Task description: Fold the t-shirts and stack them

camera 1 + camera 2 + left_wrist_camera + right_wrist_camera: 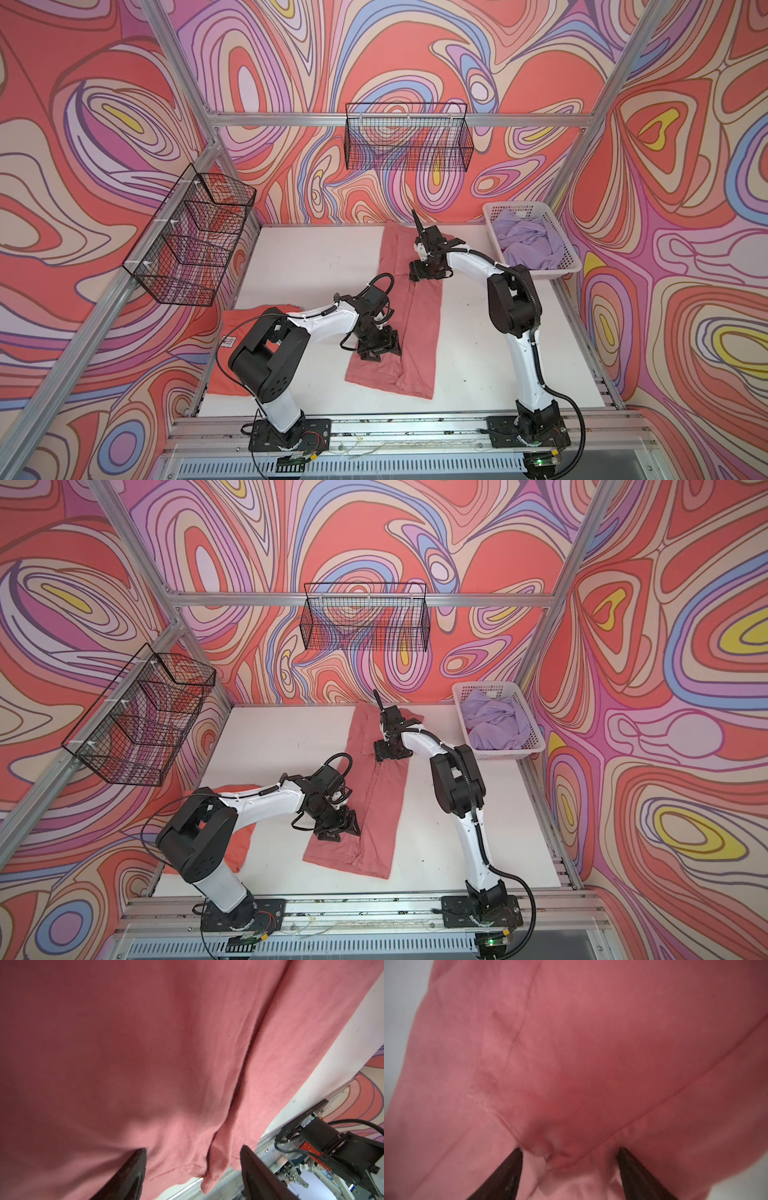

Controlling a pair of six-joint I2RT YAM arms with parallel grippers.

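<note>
The white counter (311, 266) carries a dusty salmon-pink cotton t-shirt (419, 332), folded into a long narrow strip running from the back edge toward the front, down the middle. A brighter orange-coral t-shirt (241, 318) lies flat at the front left, partly under the left arm. At the back right corner a white slatted plastic basket (548, 272) holds a crumpled pale lavender t-shirt (528, 245). The left end effector (193, 1150) stands wide over the strip's near hem, and the right end effector (570, 1149) stands wide over puckered cloth farther back, neither gripping
</note>
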